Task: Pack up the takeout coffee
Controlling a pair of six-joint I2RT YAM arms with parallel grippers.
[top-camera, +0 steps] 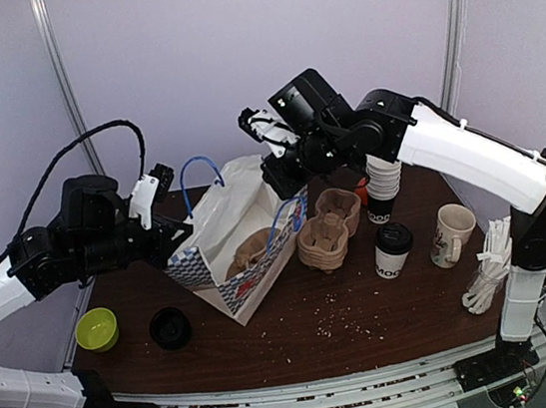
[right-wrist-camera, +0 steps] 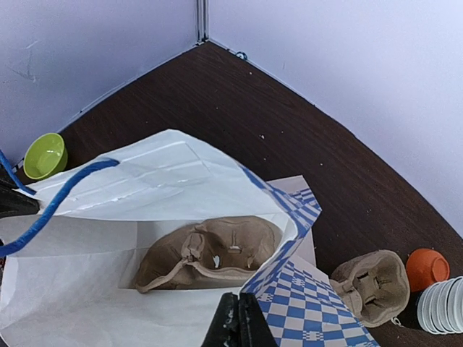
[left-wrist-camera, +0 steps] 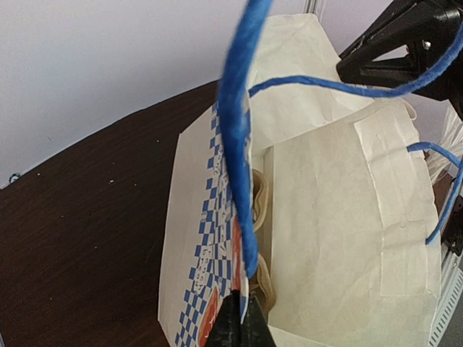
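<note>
The takeout coffee (top-camera: pixel 393 251), a paper cup with a black lid, stands on the table right of the paper bag (top-camera: pixel 219 233), in the top view only. The white bag with blue checks and blue handles stands open, and a brown cup carrier (right-wrist-camera: pixel 210 253) lies inside it. My left gripper (top-camera: pixel 179 238) is shut on the bag's left rim (left-wrist-camera: pixel 239 282); its dark fingers (left-wrist-camera: pixel 233 329) pinch the paper. My right gripper (top-camera: pixel 287 194) is shut on the bag's right rim (right-wrist-camera: pixel 278 264), fingertips (right-wrist-camera: pixel 230 325) pressed together at the edge.
Stacked brown cup carriers (top-camera: pixel 327 229) sit between the bag and the coffee. A tall stack of lidless cups (top-camera: pixel 382 185) stands behind it, a cream mug (top-camera: pixel 451 234) to its right, white straws (top-camera: pixel 489 274) at the right edge. A green bowl (top-camera: pixel 96 329) and black lid (top-camera: pixel 171 328) lie front left.
</note>
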